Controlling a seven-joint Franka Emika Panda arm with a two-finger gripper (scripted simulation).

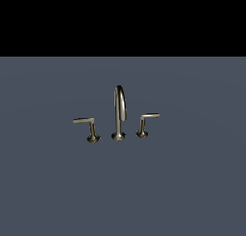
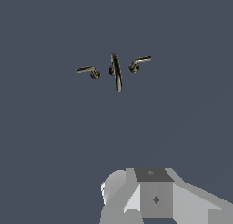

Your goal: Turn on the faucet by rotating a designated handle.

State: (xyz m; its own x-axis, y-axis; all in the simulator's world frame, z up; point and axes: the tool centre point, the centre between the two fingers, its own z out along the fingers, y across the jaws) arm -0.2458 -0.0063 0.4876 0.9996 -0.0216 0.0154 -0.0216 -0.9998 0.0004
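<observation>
The brassy-bronze faucet stands on a flat grey-blue surface, with a tall thin arched spout (image 1: 119, 110) in the middle. The handle (image 1: 88, 128), the larger L-shaped lever with the longer arm and taller stem, stands at the exterior view's left of the spout. A smaller lever (image 1: 145, 124) stands at its right. In the wrist view the spout (image 2: 117, 73), the handle (image 2: 89, 71) and the smaller lever (image 2: 138, 63) lie far off. My gripper does not show in the exterior view. A grey-white block of my hand (image 2: 154, 198) fills the wrist view's edge; I cannot make out the fingers.
The grey-blue surface (image 1: 192, 182) spreads flat all around the faucet. A black band lies beyond its far edge in the exterior view.
</observation>
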